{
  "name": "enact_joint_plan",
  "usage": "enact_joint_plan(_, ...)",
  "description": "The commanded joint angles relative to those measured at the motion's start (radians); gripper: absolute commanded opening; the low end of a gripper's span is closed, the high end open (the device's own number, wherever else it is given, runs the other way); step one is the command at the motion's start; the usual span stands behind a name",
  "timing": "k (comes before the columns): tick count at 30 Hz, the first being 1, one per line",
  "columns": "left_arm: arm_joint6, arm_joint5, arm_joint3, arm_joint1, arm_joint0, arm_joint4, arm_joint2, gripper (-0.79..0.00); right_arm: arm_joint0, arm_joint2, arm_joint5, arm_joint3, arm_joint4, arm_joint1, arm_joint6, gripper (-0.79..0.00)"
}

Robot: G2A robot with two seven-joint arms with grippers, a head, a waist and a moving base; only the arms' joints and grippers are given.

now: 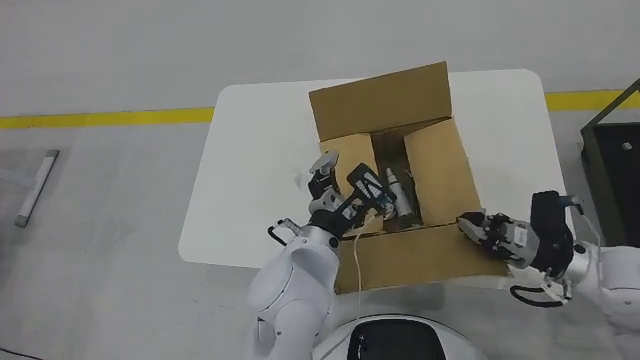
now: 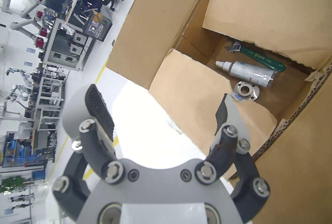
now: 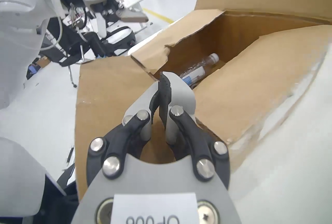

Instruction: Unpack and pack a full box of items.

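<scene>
An open cardboard box (image 1: 385,100) stands on the white table (image 1: 250,170), its side flaps leaning in over the opening. Inside, the left wrist view shows a green-handled wrench (image 2: 256,55), a white bottle (image 2: 249,70) and a metal flange (image 2: 246,90). The bottle (image 1: 401,194) also shows from above. My left gripper (image 1: 343,176) is open at the box's left flap, one finger over the table and one over the flap (image 2: 197,85). My right gripper (image 3: 163,85) is shut above the near flap (image 3: 111,95), at its right corner. A clear bottle (image 3: 201,65) lies in the box beyond it.
A dark crate (image 1: 612,165) stands off the table's right edge. A grey bar (image 1: 35,186) lies on the floor far left. Bare table lies left of the box and behind its right flap.
</scene>
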Motion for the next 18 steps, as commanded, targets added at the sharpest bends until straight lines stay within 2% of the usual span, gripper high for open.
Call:
enact_joint_plan(1,-0.003,0.027,0.021,-0.002,-0.015,-0.001,0.006,0.0,-0.014,0.043,0.061,0.017,0.004,-0.006,-0.113,-0.785)
enact_joint_plan(5,-0.013,0.068,0.05,-0.005,-0.035,-0.017,0.017,0.0,-0.045,0.102,0.196,0.047,-0.056,-0.013,-0.2,-0.785)
enact_joint_plan(8,-0.023,0.089,0.074,-0.007,-0.045,-0.03,0.027,0.0,-0.055,0.085,0.261,0.067,-0.088,-0.016,-0.177,-0.785)
enact_joint_plan(11,-0.031,0.078,0.097,-0.007,-0.057,-0.015,0.044,0.0,-0.048,0.04,0.275,0.072,-0.12,-0.02,-0.155,-0.785)
enact_joint_plan(18,-0.056,0.081,0.118,-0.009,-0.071,-0.019,0.07,0.0,-0.049,-0.051,0.231,0.056,-0.183,-0.029,-0.193,-0.785)
